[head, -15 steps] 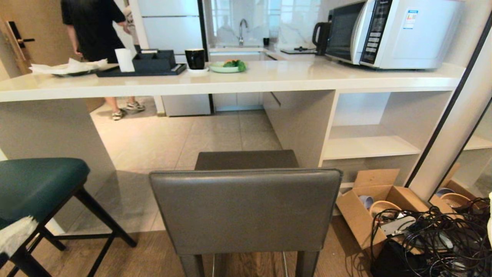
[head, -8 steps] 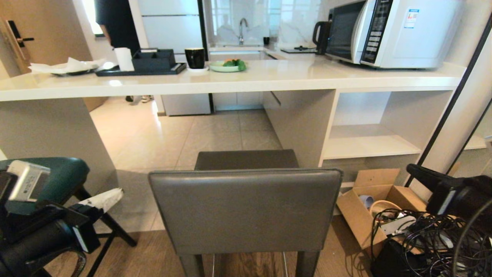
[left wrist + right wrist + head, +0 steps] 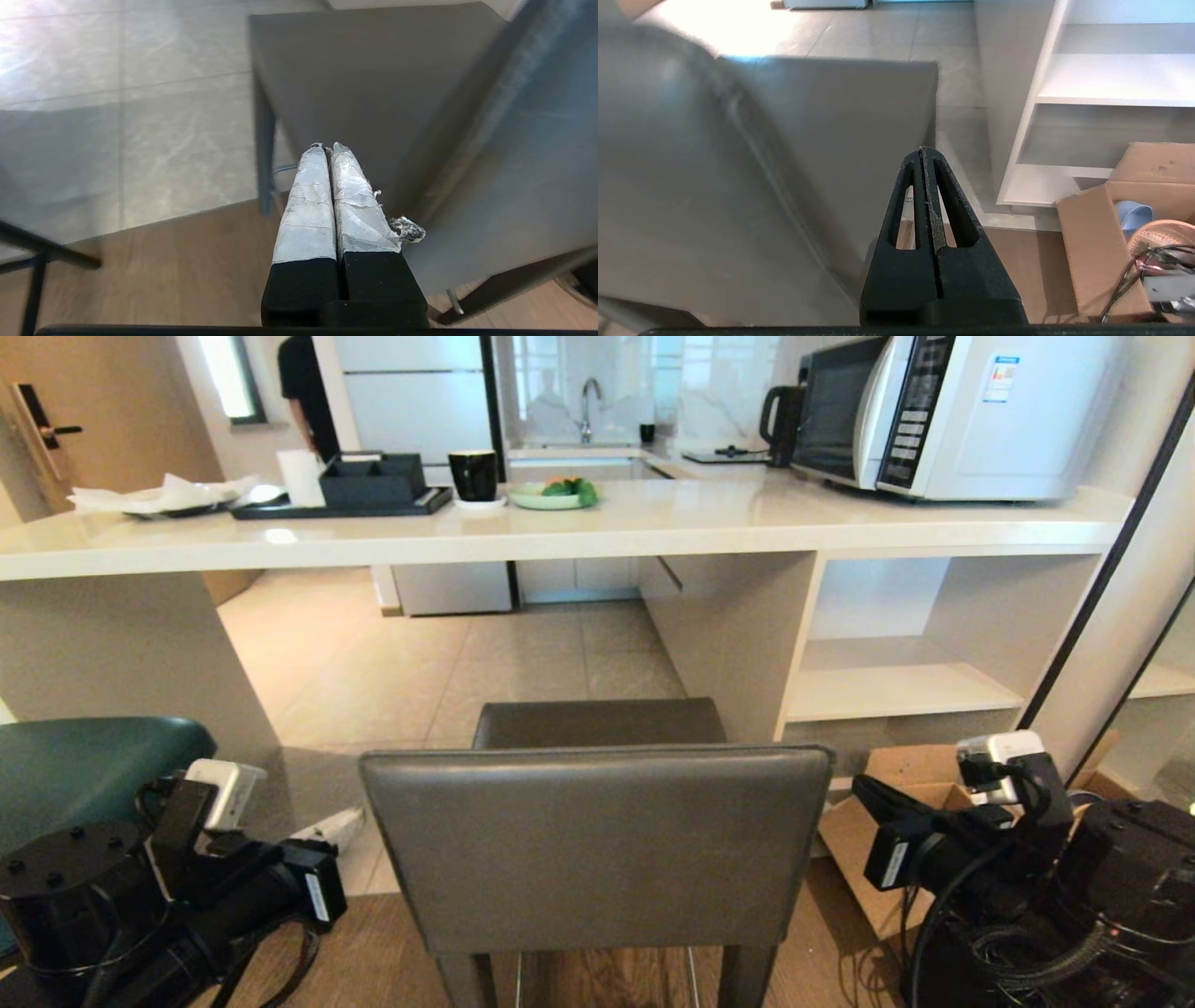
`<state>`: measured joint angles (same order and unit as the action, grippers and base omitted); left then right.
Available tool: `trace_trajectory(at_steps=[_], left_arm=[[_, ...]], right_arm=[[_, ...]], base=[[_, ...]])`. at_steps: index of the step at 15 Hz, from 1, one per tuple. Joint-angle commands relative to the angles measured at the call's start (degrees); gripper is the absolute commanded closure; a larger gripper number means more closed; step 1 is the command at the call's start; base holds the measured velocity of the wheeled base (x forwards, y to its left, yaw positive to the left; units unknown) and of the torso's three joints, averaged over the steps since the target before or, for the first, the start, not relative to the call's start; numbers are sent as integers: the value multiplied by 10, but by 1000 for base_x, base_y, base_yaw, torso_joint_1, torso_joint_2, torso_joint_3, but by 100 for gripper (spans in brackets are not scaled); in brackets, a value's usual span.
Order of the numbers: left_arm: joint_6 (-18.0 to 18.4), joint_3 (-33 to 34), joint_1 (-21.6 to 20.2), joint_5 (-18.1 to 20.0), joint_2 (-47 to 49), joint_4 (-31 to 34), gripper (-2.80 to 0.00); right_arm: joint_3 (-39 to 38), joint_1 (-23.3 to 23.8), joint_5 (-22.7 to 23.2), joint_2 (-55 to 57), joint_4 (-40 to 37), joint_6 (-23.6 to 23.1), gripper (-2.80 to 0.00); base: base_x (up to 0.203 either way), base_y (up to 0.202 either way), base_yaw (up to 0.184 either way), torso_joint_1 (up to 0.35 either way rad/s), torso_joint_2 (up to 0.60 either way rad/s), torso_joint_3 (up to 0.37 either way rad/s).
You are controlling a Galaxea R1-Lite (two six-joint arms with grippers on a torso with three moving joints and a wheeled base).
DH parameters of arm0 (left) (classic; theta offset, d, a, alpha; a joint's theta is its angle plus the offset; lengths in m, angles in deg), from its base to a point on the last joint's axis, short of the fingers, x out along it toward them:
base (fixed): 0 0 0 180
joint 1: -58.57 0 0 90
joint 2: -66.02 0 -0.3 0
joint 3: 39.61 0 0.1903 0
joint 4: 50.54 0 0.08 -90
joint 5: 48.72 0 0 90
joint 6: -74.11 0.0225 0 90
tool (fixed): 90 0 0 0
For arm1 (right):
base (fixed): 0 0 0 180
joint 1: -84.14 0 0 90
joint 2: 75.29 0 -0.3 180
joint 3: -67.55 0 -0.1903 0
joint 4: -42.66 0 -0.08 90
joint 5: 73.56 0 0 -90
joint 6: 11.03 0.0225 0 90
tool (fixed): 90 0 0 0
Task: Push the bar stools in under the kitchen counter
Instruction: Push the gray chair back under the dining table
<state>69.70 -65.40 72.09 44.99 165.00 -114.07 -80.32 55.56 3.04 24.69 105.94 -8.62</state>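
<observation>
At lower left, the smooth teal stool (image 3: 84,775) sits behind the left gripper (image 3: 327,826), its taped fingers pressed together, empty. Centre, the square-backed grey leather stool (image 3: 597,845) stands short of the glossy counter (image 3: 579,532). Lower right, the right gripper (image 3: 864,789), likewise closed, fronts a cardboard box (image 3: 864,840).

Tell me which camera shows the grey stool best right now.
The head view: the grey stool shows its whole backrest and seat, short of the kitchen counter. The left wrist view shows its seat and backrest edge; the right wrist view shows a blurred backrest.
</observation>
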Motion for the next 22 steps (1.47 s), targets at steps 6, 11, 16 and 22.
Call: trace_trajectory(at_steps=[6,11,16,22], left_arm=[[1,-28,51,-5,25,-8,0],[2,-64,67,-6,43,-8,0],[6,-106,77,-41,75,-8,0],[22,-109,92,-64,78,-8,0]], right_arm=[[34,-21,-4,57,10,-7,0],[79,-21,-4,83,10,-23,0],[106,-21,-3,97,10,-29,0],[102,-22,-3,98,10,-29,0]], base=[[0,0,0,0,0,0],[0,0,0,0,0,0],[0,0,0,0,0,0],[0,0,0,0,0,0]])
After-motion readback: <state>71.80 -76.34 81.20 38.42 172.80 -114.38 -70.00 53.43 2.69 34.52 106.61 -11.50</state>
